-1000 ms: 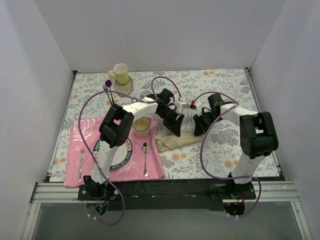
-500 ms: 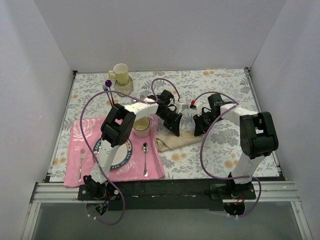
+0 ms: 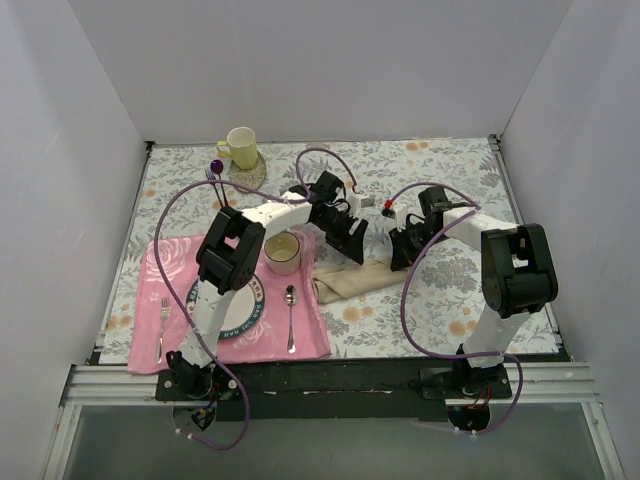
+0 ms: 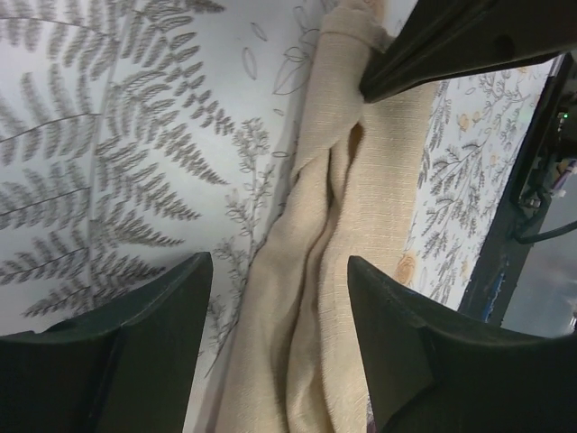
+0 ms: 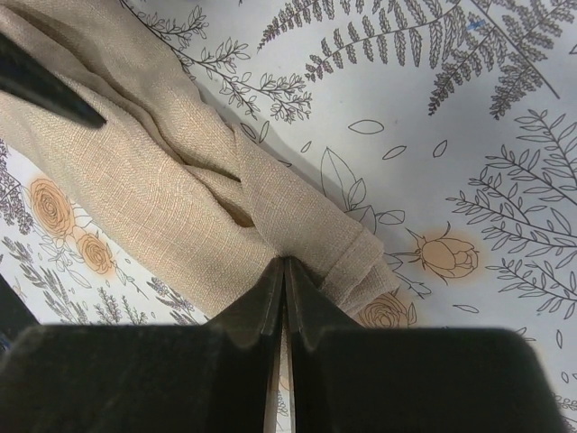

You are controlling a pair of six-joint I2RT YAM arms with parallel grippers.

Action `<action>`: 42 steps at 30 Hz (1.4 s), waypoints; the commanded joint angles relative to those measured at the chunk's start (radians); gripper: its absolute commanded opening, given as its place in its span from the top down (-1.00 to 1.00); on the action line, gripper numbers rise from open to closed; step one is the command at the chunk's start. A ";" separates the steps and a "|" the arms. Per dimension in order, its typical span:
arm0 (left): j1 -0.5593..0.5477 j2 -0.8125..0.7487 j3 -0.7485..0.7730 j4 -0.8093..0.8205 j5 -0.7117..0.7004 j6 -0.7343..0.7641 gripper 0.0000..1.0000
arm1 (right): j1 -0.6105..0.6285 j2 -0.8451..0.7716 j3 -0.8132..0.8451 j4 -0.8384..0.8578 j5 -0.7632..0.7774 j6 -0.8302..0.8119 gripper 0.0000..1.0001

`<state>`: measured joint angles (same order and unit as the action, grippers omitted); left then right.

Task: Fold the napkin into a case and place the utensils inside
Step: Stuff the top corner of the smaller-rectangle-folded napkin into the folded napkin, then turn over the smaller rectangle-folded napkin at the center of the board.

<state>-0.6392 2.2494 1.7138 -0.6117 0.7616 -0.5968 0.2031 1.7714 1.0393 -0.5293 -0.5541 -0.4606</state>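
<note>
I'm mid-fold: the napkin (image 3: 350, 280) lies bunched near the surface's middle. My right gripper (image 5: 284, 266) is clenched on its end and my left gripper (image 4: 278, 266) hangs released above it. Next, I think, comes a fresh left grasp.

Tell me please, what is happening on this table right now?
Two robot arms are working on the beige napkin, which lies as a loosely folded, rumpled strip on the floral tablecloth. The left gripper hangs open over it; the right gripper is shut, its tips at the edge near the strip's end. The spoon and fork lie on the pink placemat, not yet inside.
</note>
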 commanded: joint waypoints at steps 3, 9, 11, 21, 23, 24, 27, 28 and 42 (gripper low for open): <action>0.012 -0.004 0.053 -0.019 0.002 0.052 -0.19 | -0.018 0.037 -0.030 0.052 0.181 -0.070 0.80; -0.019 0.062 0.087 -0.049 0.083 0.054 -0.12 | -0.018 0.043 -0.025 0.051 0.194 -0.070 0.80; -0.022 0.071 0.075 -0.051 0.111 0.048 -0.09 | -0.018 0.043 -0.024 0.051 0.195 -0.070 0.80; -0.014 0.059 0.021 -0.082 0.100 0.114 0.16 | -0.019 0.046 -0.021 0.048 0.206 -0.073 0.81; -0.008 0.046 0.007 -0.083 0.093 0.121 0.27 | -0.019 0.046 -0.018 0.048 0.206 -0.073 0.81; -0.008 0.044 0.006 -0.086 0.093 0.126 0.30 | -0.021 0.046 -0.016 0.046 0.206 -0.073 0.81; -0.005 0.042 0.012 -0.088 0.107 0.121 0.46 | -0.021 0.046 -0.019 0.048 0.203 -0.072 0.81; -0.005 0.041 0.017 -0.076 0.111 0.112 0.51 | -0.021 0.045 -0.019 0.048 0.201 -0.070 0.81; -0.005 0.070 0.044 -0.045 0.192 0.035 0.13 | -0.022 0.033 -0.018 0.051 0.191 -0.050 0.81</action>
<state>-0.6472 2.3184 1.7447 -0.6521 0.9134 -0.5381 0.2028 1.7702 1.0389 -0.5289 -0.5529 -0.4671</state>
